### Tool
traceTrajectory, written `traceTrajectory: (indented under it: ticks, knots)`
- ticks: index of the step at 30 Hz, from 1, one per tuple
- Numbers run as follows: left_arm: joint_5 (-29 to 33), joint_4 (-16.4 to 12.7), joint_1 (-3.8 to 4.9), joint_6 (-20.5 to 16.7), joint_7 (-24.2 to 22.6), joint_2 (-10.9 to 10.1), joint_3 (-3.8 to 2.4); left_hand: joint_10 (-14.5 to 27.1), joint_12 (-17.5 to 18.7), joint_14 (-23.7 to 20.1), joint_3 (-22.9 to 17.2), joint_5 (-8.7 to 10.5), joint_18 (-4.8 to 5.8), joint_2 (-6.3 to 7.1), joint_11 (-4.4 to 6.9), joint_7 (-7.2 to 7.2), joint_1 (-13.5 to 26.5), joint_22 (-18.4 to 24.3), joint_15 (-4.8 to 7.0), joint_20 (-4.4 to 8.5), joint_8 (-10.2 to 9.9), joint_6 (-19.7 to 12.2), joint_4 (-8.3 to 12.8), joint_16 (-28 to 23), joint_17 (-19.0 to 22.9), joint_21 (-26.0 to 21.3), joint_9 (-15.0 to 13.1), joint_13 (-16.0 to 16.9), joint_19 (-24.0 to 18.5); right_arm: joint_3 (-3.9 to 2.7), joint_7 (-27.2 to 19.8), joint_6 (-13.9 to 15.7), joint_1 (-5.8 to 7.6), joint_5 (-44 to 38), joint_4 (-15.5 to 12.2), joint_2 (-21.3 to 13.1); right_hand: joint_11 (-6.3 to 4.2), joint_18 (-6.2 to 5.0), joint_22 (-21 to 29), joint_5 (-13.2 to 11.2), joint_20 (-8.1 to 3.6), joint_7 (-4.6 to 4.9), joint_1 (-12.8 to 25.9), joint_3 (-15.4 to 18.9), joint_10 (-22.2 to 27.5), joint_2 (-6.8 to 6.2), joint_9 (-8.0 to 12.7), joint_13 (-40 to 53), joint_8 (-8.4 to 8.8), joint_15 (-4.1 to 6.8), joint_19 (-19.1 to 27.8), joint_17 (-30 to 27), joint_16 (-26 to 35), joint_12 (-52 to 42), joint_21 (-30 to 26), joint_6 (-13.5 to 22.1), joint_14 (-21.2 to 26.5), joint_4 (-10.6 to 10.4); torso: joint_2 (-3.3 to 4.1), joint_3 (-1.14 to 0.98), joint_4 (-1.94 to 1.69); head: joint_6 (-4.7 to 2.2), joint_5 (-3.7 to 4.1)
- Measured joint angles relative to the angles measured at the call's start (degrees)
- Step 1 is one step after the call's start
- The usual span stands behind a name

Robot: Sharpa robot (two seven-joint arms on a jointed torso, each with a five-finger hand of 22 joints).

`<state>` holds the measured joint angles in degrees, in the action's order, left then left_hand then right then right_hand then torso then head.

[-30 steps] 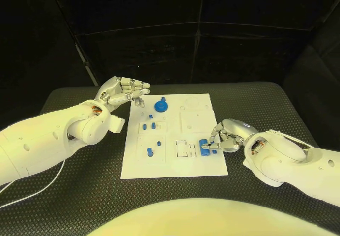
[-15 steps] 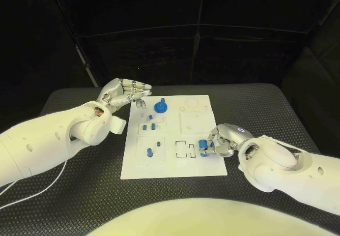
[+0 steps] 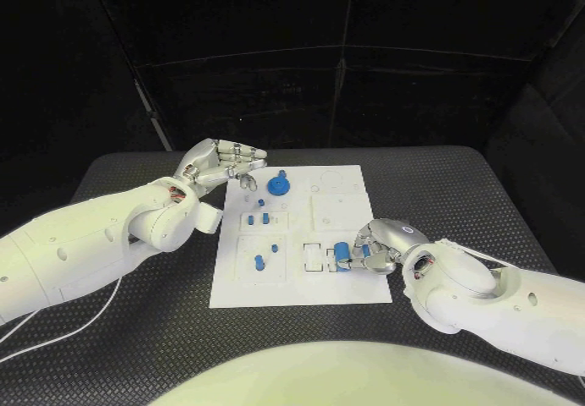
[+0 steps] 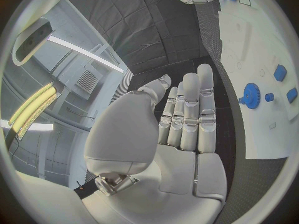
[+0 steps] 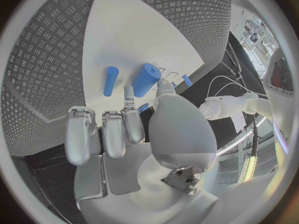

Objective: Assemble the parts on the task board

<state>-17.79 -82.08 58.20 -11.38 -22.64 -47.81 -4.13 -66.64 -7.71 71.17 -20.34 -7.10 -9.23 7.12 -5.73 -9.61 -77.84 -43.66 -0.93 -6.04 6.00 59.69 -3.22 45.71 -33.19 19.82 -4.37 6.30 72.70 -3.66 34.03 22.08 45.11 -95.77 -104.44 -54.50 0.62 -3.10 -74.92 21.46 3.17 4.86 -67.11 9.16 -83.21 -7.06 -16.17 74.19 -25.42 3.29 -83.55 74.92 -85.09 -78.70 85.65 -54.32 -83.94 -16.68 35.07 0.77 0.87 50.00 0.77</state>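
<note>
The white task board point(image 3: 319, 286) lies in the middle of the black table. My right hand point(image 3: 375, 245) is at the board's near right part and pinches a thick blue cylinder point(image 3: 344, 251) point(image 5: 144, 79) between thumb and finger, just right of the rectangular slots point(image 3: 316, 257). A thinner blue peg point(image 5: 110, 80) lies on the board beside it. My left hand point(image 3: 223, 162) point(image 4: 181, 129) hovers at the board's far left corner and holds nothing. A blue gear point(image 3: 279, 182) point(image 4: 251, 95) stands on the board close to it.
Small blue pegs point(image 3: 256, 218) stand in the board's left column, and more sit lower down point(image 3: 259, 260). The round recesses point(image 3: 329, 178) at the far right of the board hold nothing. Black ribbed mat point(image 3: 488, 194) surrounds the board on all sides.
My right hand has shifted a little left toward the slots, carrying the blue cylinder with it. My left hand has stayed at the far left corner.
</note>
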Motion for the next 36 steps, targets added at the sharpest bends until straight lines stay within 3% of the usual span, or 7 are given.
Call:
traceTrajectory:
  ticks: [14, 17, 23, 32, 36]
  knots:
    - [0.0, -0.1, -0.02, 0.1, 0.0, -0.3, 0.0, 0.0, 0.0, 0.0, 0.0, 0.0, 0.0, 0.0, 0.0, 0.0, 0.0, 0.0, 0.0, 0.0, 0.0, 0.0, 0.0, 0.0, 0.0, 0.0, 0.0, 0.0, 0.0, -0.02, 1.4, -0.1, -0.04, -0.8, 1.9, 2.2, -0.22, 0.0, 0.0, 0.4, 0.0, 0.03, -0.1, 0.2, 0.2, 0.31, -0.4, -0.2, -0.7, 0.0, 0.0, 0.0, 0.0, 0.7, 0.0, 0.9, 0.0, -0.2, 0.18, -0.05, -0.05, 0.0, 0.33]
    - [0.0, -0.1, -0.02, 0.2, 0.0, -0.3, 0.0, 0.0, 0.0, 0.0, 0.0, 0.0, 0.0, 0.0, 0.0, 0.0, 0.0, 0.0, 0.0, 0.0, 0.0, 0.0, 0.0, 0.0, 0.0, 0.0, 0.0, 0.0, 0.0, -0.02, 1.7, -0.1, -0.04, -0.8, 2.3, 2.4, -0.22, 0.0, 0.0, 1.4, 0.0, 0.19, 0.6, 0.4, 0.2, 1.03, -0.7, -0.2, -1.16, 0.0, 0.0, 0.0, 0.0, 1.0, 0.0, 1.5, 0.0, -0.1, 0.21, -0.04, -0.05, 0.0, 0.37]
    - [0.0, -0.2, -0.02, 0.2, 0.1, -0.3, 0.0, 0.0, 0.0, 0.0, 0.0, 0.0, 0.0, 0.0, 0.0, 0.0, 0.0, 0.0, 0.0, 0.0, 0.0, 0.0, 0.0, 0.0, 0.0, 0.0, 0.0, 0.0, 0.0, -0.07, 2.1, -0.2, 0.0, -0.6, 2.9, 2.8, -0.01, 0.0, 0.0, 3.3, 0.0, 0.19, 0.6, 0.4, 0.4, 1.06, -1.1, -0.2, -1.85, 0.0, 0.0, 0.0, 0.0, 1.3, 0.0, 2.3, 0.0, -0.1, 0.22, -0.04, -0.05, 0.0, 0.44]
    - [0.1, -0.2, -0.02, 0.4, 0.1, -0.3, 0.0, 0.0, 0.0, 0.0, 0.0, 0.0, 0.0, 0.0, 0.0, 0.0, 0.0, 0.0, 0.0, 0.0, 0.0, 0.0, 0.0, 0.0, 0.0, 0.0, 0.0, 0.0, 0.0, -0.14, 2.2, -0.1, 0.09, -0.5, 2.7, 2.4, -0.03, -0.01, 0.0, 9.1, -0.21, 0.17, -3.5, -1.5, 0.4, 5.1, -1.6, 0.7, -3.54, 0.0, -0.2, 0.0, 0.0, 1.3, 0.0, 2.4, 0.0, 1.3, 0.18, -0.04, -0.08, 0.0, 0.47]
    - [0.1, -0.2, -0.02, 0.4, 0.1, -0.3, 0.01, 0.0, 0.0, 0.0, 0.2, 0.0, 0.0, 0.0, 0.0, 0.0, 0.0, 0.1, 0.0, 0.0, 0.0, 0.0, -0.2, 0.0, 0.0, 0.0, 0.0, 0.0, 0.0, -0.06, 2.3, 0.7, -0.02, 0.6, 1.2, 0.9, -0.43, 0.92, 0.0, 10.2, -0.21, 0.07, -4.5, -2.5, 0.0, 5.74, -1.6, 0.8, -3.86, 0.0, -0.2, 0.0, -0.4, 1.3, 0.4, 2.4, 0.0, 1.3, 0.13, -0.05, -0.05, 0.0, 0.28]
